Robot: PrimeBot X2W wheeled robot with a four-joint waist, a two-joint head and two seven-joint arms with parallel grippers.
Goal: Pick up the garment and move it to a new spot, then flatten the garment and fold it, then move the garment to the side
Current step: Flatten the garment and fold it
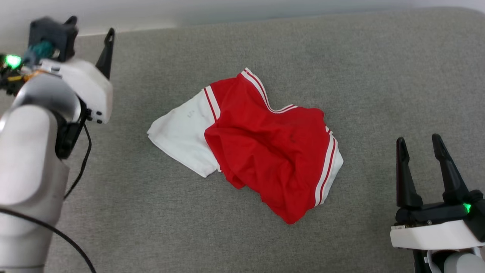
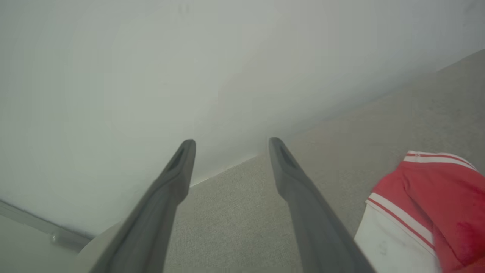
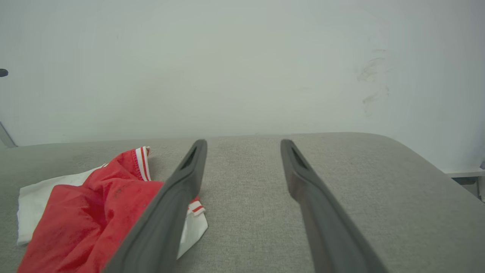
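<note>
Red-and-white T-shirt [image 1: 265,144] lies crumpled mid-way across the grey fabric surface [image 1: 360,57] in the head view, well apart from the left gripper [image 1: 91,24] and right gripper [image 1: 418,139]. Left wrist view: jaws wide, empty; T-shirt [image 2: 435,197] lower right. Right wrist view: jaws wide, empty; T-shirt [image 3: 83,220] lower left.

Head view: at 9 o'clock, the left arm's glossy white shell [image 1: 26,170] carries a looping black cable [image 1: 81,167] and a green lamp [image 1: 13,60]; at 4 o'clock, the right claw [image 1: 418,138] has tapered dark fingers [image 1: 404,178] on a black-and-white wrist housing [image 1: 432,233].
</note>
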